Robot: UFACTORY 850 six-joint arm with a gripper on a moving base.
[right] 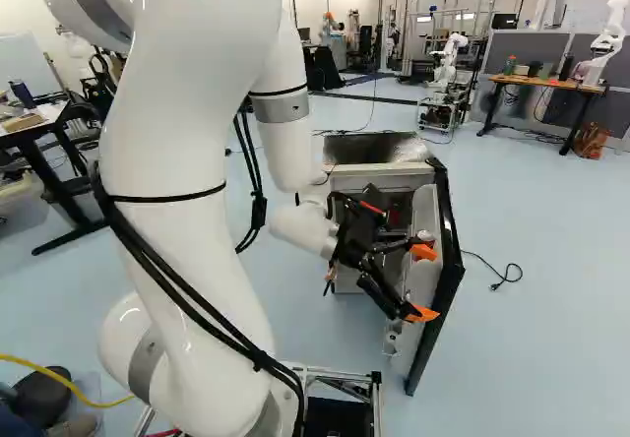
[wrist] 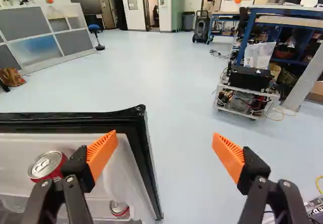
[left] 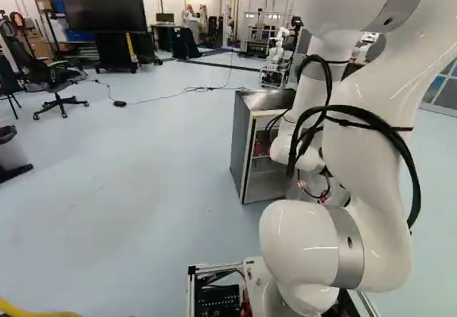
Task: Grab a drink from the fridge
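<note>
You have small grey-sided fridge (left: pixel 241 146) upright, its black-edged, white-lined door (right: pixel 455 270) swung open. In door racks you see red soda can (wrist: pixel 48 165), silver lid up, standing upright; second can (wrist: pixel 120 210), red and silver, sits lower, partly hidden.

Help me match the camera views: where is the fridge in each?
Left base view: fridge right of middle, partly behind the arm.
Right base view: right of middle, partly behind the gripper.
Wrist view: its open door, partly behind one gripper finger.
Shared landmark, base views only: another robot beyond it.
</note>
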